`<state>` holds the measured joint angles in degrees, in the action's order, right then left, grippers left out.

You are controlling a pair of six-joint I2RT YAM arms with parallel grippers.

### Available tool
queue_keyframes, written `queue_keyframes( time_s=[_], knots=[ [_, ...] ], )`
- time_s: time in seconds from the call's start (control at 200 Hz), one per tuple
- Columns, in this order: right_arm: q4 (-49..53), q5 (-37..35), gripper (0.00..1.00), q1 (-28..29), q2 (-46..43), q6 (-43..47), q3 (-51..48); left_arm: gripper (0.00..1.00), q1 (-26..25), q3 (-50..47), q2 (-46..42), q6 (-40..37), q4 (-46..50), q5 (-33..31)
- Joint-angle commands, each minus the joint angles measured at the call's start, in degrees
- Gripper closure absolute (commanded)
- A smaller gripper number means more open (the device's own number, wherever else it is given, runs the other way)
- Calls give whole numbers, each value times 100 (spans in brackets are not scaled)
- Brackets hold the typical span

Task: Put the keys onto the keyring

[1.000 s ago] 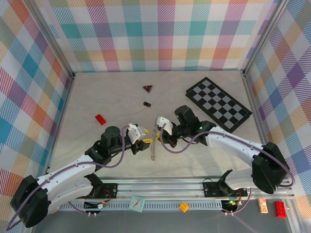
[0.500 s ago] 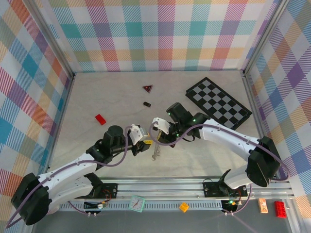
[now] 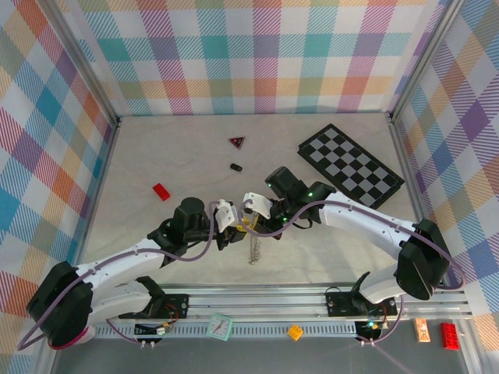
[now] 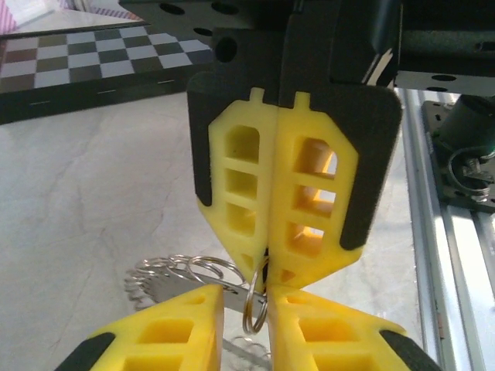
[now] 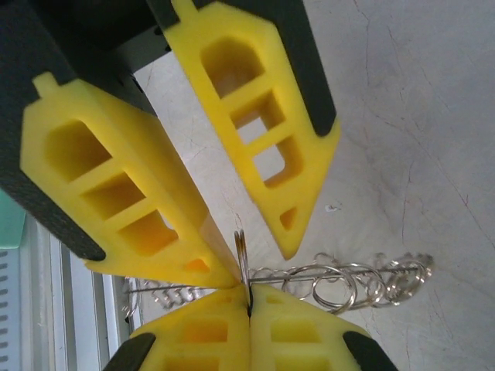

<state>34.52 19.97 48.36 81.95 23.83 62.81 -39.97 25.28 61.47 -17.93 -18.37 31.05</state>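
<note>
R gripper (image 5: 249, 309) clamped on keyring (image 3: 254, 249), L gripper (image 4: 247, 297) ajar round it; chequerboard (image 3: 351, 167), red triangle (image 3: 236, 142) beyond.

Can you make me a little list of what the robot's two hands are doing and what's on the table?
Right gripper: shut on the keyring
Left gripper: open, one finger on each side of that ring
Keys: linked in a bunch to the ring
Table: chequered board, dark red triangle, red block, small black piece
</note>
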Motion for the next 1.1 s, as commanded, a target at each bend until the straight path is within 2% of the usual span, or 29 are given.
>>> queue_keyframes(
  time_s=[0.0,0.135,0.17,0.26,0.345,0.48,0.64,0.7,1.095],
  knots=[
    [-95,187,100,33,-42,182,109,85,102,57,83,9,-288,521],
    [-195,195,100,27,-89,134,75,100,160,7,139,62,-415,669],
    [-318,160,100,26,-157,67,0,100,177,-41,154,117,-526,697],
    [-863,285,73,-81,-473,-156,-399,100,227,-229,182,362,-984,752],
    [-1618,616,65,-301,-859,-380,-996,100,276,-477,319,728,-1706,829],
    [-2759,921,65,-614,-1375,-835,-1856,100,314,-769,586,1118,-2691,911],
    [-5082,1167,67,-971,-1845,-1441,-3182,100,349,-1008,869,1412,-3542,964],
    [-5667,1344,67,-1005,-1880,-1509,-3503,100,373,-1075,917,1475,-3715,998],
    [-6347,2022,74,-1010,-1337,-1777,-3523,100,384,-1126,1241,1756,-4449,1079]
  ],
)
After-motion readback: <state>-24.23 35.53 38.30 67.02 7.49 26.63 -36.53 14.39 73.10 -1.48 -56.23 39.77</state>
